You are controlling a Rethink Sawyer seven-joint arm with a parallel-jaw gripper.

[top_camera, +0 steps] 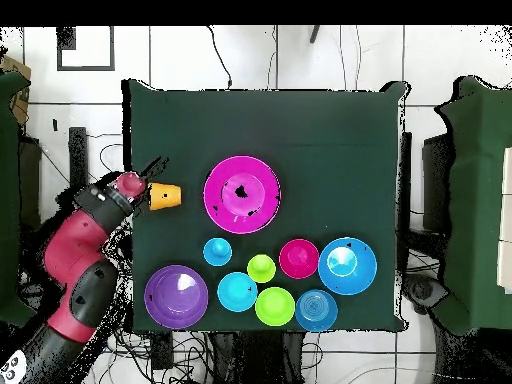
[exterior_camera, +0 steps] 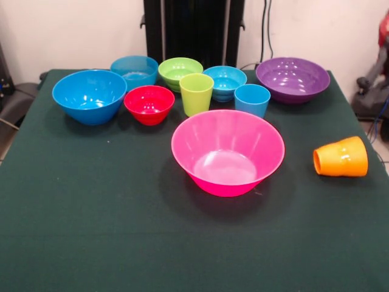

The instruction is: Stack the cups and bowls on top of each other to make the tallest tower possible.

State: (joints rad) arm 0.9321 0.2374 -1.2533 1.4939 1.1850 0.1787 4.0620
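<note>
Nearest the front camera sits the huge glossy pink plastic bowl [exterior_camera: 228, 152], upright and empty on the dark green cloth-covered table [exterior_camera: 91, 231], with nothing stacked in or on it. The overhead view shows the robot: the red and black arm [top_camera: 75, 270] reaches in beside the table edge, and its gripper [top_camera: 150, 168] hangs at that edge, close to the orange stepped plastic cup [exterior_camera: 341, 157]; whether its jaws are open or closed cannot be told. That orange cup lies on its side, well apart from the pink bowl, its mouth turned away from the bowl. Beyond the pink bowl, the light blue plastic cup [exterior_camera: 252, 100] and the lime green plastic cup [exterior_camera: 196, 93] stand upright, side by side and apart. Behind and between them sits the ribbed cyan small bowl [exterior_camera: 225, 82], and next to it the small lime green bowl [exterior_camera: 180, 72]. In the front view, the small red glossy bowl [exterior_camera: 149, 104] rests left of the green cup, between it and the large blue plastic bowl [exterior_camera: 89, 96]. A smaller translucent blue bowl [exterior_camera: 134, 72] stands behind those two. At the other end of the row the wide purple plastic bowl [exterior_camera: 292, 79] sits near the table's corner. Every bowl and cup appears empty, and each stands singly on the cloth.
</note>
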